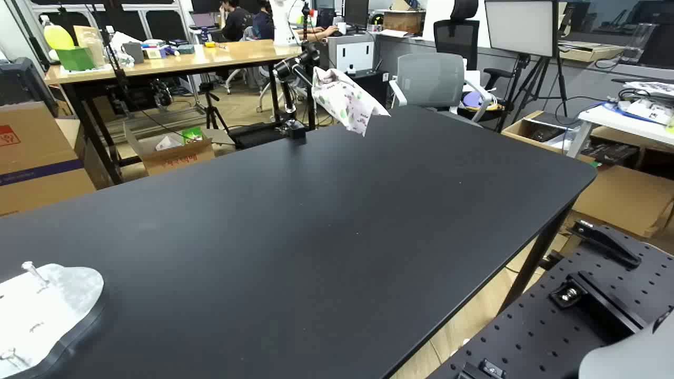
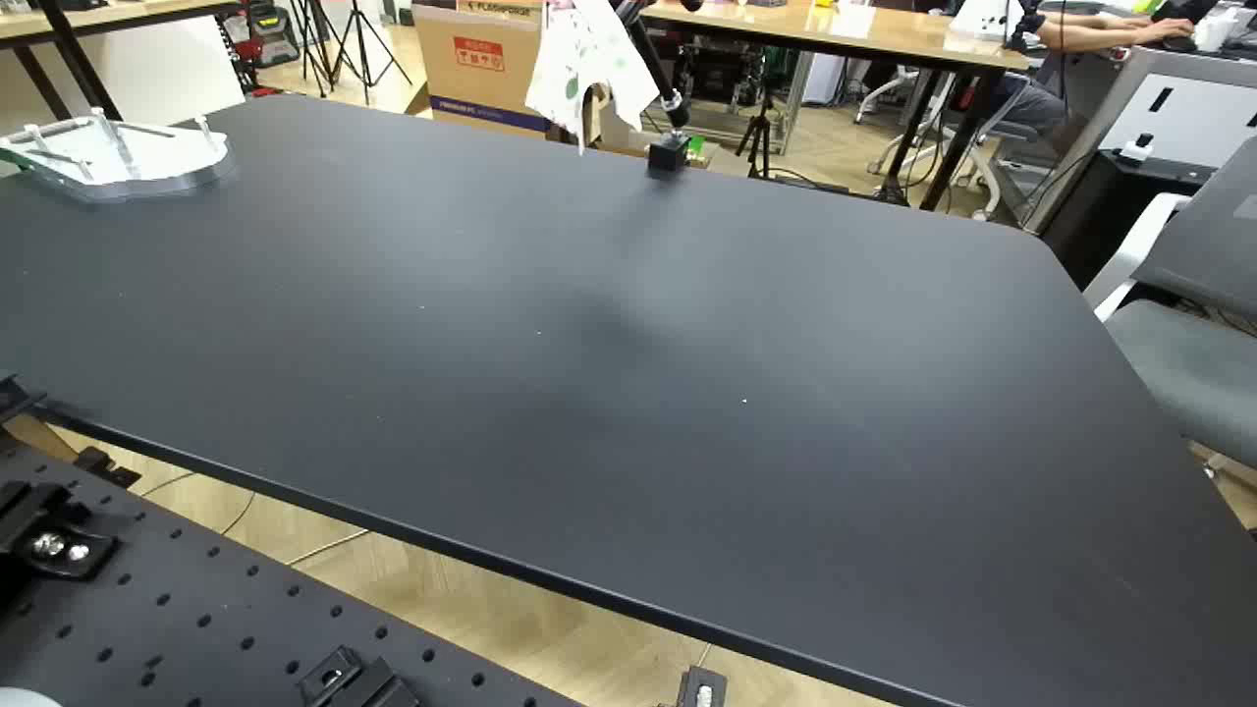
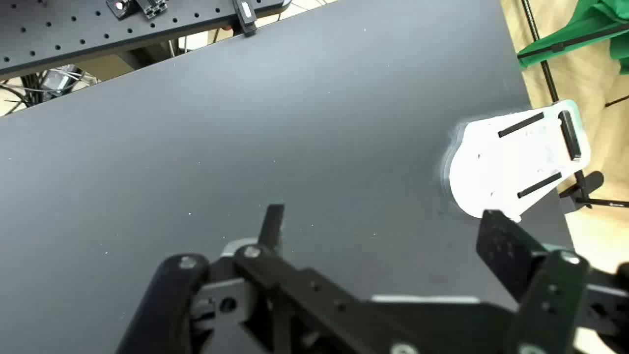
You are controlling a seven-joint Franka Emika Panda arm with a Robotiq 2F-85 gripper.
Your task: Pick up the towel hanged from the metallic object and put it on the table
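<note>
No step appears complete. The towel [image 1: 345,100] hangs from the stand [image 2: 668,149] at the edge of the desk [image 1: 326,226]. The fingers [image 3: 508,253] are spread, with nothing between them. Remaining: grasp towel, lift it clear, lay it down.

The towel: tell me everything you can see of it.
The towel is white with a pink-purple and green print, apparently thin cloth. It hangs loosely draped, with folds and pointed lower corners, from the black stand at the edge of the table. Only the stand visibly touches it.
</note>
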